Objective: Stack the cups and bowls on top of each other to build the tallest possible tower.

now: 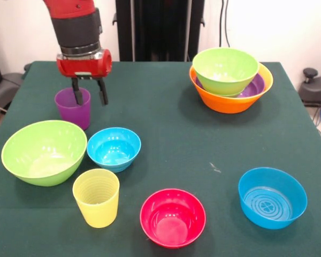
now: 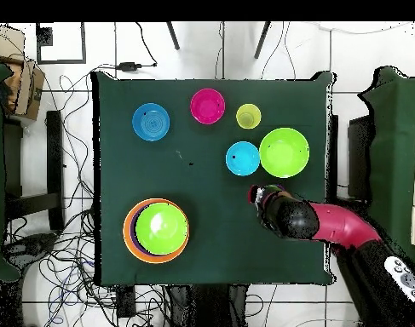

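Front view
My pincer: fingers apart, straddling the right rim of the upright purple cup by the table's left edge.
Tower: orange bowl, purple, then lime green, far right corner, mouths up.
Open room: table's middle.

Overhead view
My pincer: hides the purple cup.
Yellow cup: mouth up, near the top edge.

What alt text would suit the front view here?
A red robot gripper hangs with open jaws at the purple cup on a green table. Loose bowls and a yellow cup lie nearby; the tower stands apart.
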`<state>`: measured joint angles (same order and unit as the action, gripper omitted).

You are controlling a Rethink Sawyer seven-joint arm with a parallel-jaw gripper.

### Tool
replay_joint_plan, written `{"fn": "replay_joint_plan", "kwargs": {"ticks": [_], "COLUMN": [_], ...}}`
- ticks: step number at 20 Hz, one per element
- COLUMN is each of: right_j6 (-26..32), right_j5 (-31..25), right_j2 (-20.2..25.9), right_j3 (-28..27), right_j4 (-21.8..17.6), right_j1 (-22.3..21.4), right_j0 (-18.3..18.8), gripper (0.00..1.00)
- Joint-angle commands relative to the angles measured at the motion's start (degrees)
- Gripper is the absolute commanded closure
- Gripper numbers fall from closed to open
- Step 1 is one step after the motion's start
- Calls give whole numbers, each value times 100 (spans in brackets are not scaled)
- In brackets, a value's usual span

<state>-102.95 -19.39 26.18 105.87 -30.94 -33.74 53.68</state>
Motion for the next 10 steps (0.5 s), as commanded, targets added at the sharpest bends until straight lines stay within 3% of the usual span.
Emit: {"fn": "replay_joint_plan", "kwargs": {"ticks": [1,10], "right_j6": [-8,181], "right_j5": [528,1153], "right_j2": [-95,-197], "right_j3": [-279,-1215], "right_j4": [-603,-1066], "right_j1": [847,2261], "right_j0": [-313,-185], "gripper": [0,0]}}
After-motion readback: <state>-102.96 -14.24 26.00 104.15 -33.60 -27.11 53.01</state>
